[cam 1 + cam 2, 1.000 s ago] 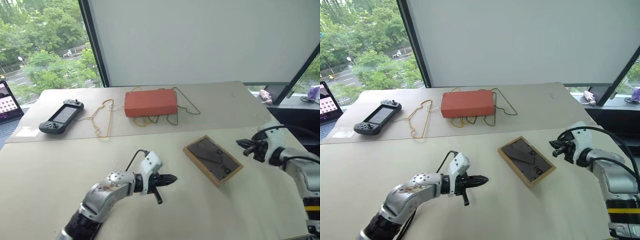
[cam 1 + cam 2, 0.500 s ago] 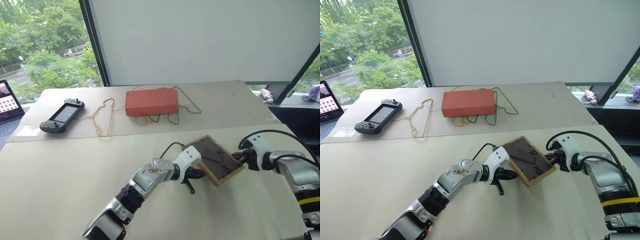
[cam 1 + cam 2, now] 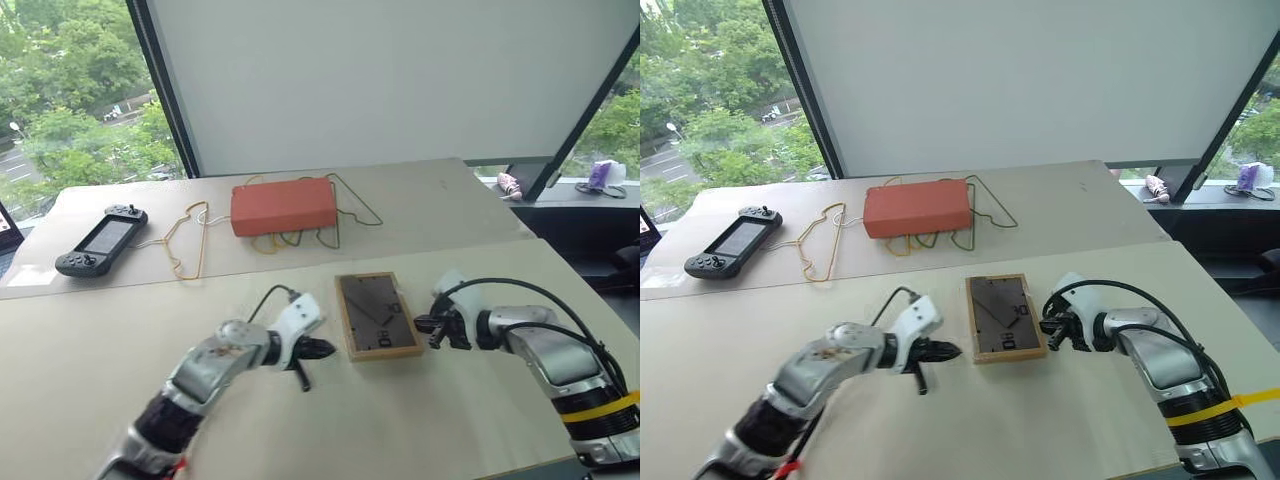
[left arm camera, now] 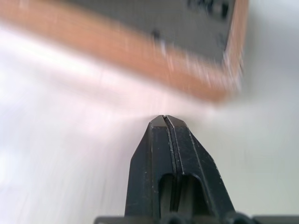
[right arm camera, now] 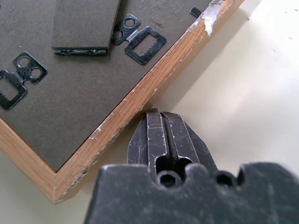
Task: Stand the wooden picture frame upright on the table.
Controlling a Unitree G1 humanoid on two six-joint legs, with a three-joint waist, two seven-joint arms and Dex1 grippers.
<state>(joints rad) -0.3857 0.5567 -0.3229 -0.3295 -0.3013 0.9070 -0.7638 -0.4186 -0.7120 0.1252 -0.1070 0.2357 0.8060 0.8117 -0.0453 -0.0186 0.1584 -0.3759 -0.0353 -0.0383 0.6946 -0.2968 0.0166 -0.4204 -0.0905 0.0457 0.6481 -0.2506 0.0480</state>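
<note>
The wooden picture frame (image 3: 1004, 317) is lying back-up on the table (image 3: 1040, 420), between closed, empty grippers: right gripper (image 3: 1051, 329) touching its edge, left gripper (image 3: 945, 351) nearby. Pushing may slide it instead of lifting.

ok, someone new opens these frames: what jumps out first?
The wooden picture frame lying back-up on the table, flanked by both arms. The right tool is shut with its tip at the frame's wooden edge; the left tool is shut, just short of the opposite side. Behind, an orange-red box sits on wire hangers, a game console further left.
</note>
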